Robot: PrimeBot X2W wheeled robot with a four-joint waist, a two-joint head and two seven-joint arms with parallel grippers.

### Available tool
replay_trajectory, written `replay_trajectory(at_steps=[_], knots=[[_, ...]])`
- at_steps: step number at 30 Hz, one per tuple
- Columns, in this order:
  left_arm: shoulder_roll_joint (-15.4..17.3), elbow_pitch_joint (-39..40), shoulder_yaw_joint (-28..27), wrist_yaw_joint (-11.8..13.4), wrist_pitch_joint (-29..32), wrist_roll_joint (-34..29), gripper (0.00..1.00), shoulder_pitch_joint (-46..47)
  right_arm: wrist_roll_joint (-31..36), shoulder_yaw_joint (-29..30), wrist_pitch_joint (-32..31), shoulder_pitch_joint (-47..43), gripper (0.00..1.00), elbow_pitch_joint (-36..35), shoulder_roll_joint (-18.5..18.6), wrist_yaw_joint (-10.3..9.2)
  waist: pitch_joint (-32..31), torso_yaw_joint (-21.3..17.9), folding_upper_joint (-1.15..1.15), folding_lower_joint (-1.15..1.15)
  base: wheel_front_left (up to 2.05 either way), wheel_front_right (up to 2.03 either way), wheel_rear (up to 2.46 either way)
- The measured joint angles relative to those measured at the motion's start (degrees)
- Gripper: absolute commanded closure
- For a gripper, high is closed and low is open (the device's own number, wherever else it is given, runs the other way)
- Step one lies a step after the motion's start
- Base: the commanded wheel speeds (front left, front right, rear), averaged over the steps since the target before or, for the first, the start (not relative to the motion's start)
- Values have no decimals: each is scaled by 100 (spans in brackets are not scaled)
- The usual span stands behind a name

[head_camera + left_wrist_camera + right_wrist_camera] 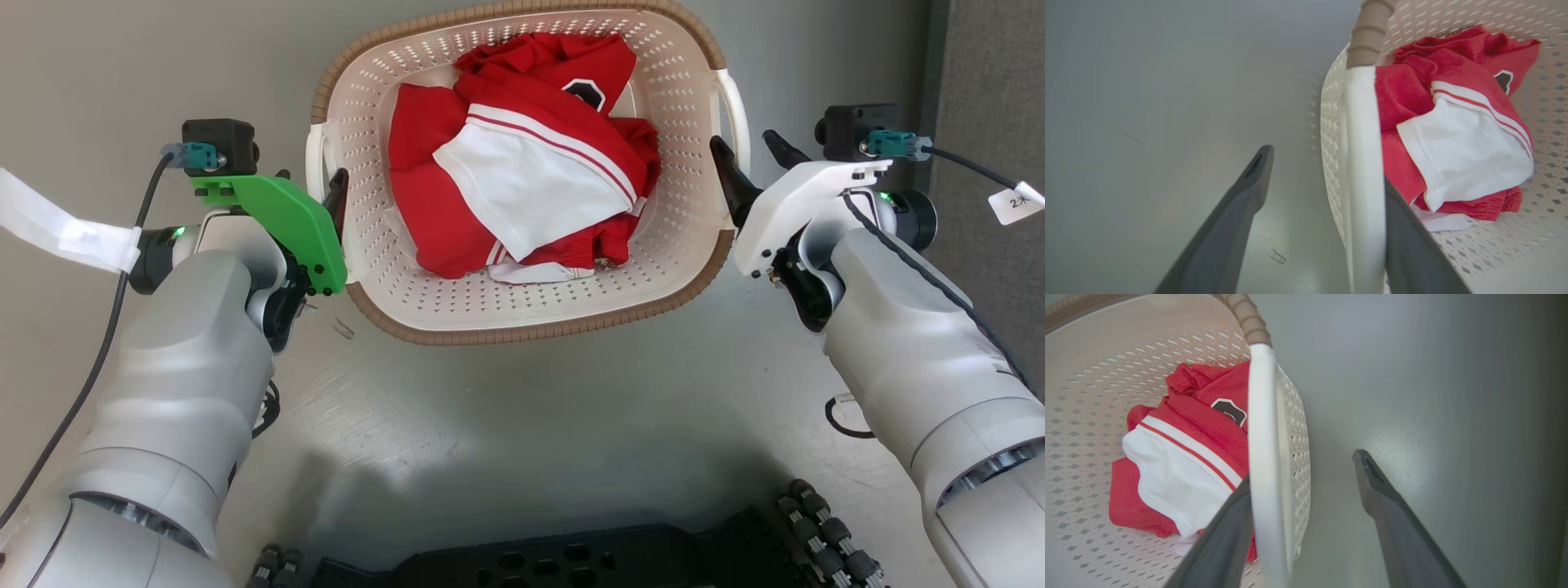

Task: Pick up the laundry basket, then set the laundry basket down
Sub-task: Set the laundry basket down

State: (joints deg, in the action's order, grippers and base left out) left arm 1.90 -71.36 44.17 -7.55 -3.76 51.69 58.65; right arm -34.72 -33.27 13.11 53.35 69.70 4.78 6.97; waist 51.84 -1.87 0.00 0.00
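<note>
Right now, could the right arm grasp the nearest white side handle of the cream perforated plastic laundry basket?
Probably yes: the open right gripper straddles that white handle, one finger inside the laundry basket, one outside, with nothing else between them.

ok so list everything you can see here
laundry basket: one, cream with brown rim, on the floor between the grippers
handles: two, white, one on each side of the basket
clothes: one heap, red and white, inside the basket
floor: grey, under everything
robot base: black, bottom edge of the head view
left gripper: dark fingers, open astride one handle
right gripper: dark fingers, open astride the other handle
</note>
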Motion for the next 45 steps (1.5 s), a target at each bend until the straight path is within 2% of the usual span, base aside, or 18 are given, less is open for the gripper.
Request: replay_trajectory(at_steps=[16,23,32,45], knots=[[11,252,45,0,-850,26,0,-291,-104,146,123,-387,0,-188,0,4,-451,-5,0,0,0,0,0],[11,338,62,0,-1046,-13,0,-673,21,261,123,-528,0,-818,97,-16,-847,-14,0,0,0,0,0],[125,520,4,4,-1066,-163,0,-889,208,474,123,-1078,0,-1386,220,-250,-1493,-28,0,0,0,0,0],[506,1746,-599,448,-1066,-619,0,-1356,450,766,123,-1908,0,-2158,267,-494,-2529,-88,0,-1,0,0,0]])
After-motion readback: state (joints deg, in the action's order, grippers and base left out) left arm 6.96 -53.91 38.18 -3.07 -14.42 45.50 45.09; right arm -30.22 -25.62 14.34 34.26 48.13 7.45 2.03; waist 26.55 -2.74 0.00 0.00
